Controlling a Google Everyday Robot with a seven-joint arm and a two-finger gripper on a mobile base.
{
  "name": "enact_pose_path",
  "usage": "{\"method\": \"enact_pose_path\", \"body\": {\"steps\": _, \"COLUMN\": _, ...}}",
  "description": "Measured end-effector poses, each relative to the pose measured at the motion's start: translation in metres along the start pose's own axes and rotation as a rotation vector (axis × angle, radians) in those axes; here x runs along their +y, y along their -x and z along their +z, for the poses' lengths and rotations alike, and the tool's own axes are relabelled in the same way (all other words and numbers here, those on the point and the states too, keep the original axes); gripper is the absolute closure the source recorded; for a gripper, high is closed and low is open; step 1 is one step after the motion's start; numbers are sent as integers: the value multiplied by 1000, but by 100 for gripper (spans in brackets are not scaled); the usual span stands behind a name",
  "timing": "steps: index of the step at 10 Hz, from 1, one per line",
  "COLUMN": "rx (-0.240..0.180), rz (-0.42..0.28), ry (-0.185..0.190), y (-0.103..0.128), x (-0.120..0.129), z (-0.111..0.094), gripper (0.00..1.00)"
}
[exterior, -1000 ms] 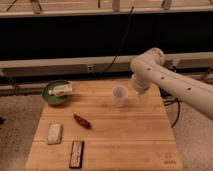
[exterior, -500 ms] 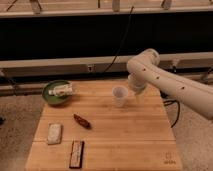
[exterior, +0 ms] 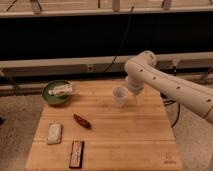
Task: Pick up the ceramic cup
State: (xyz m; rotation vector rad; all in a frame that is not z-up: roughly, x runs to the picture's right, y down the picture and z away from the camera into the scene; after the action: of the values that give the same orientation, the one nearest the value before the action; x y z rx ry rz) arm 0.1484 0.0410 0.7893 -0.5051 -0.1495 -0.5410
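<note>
One ceramic cup (exterior: 120,96) upright on the bench (exterior: 125,142), 1 o'clock of centre. End effector (exterior: 131,90) sits just beside it at 2 o'clock; I can't tell its state.

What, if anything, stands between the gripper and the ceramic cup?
Nothing visible does. The gripper sits right beside the ceramic cup, which stands on the wooden table. The green bowl, the small red object, the pale packet and the dark bar all lie toward the picture's left, away from them.
</note>
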Motion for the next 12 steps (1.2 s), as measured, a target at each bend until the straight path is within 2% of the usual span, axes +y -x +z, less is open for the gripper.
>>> {"method": "enact_pose_path", "body": {"steps": 8, "rx": -21, "rz": -87, "ry": 18, "y": 8, "x": -6, "z": 32, "gripper": 20}}
{"method": "enact_pose_path", "body": {"steps": 12, "rx": -23, "rz": -107, "ry": 22, "y": 10, "x": -7, "z": 47, "gripper": 20}}
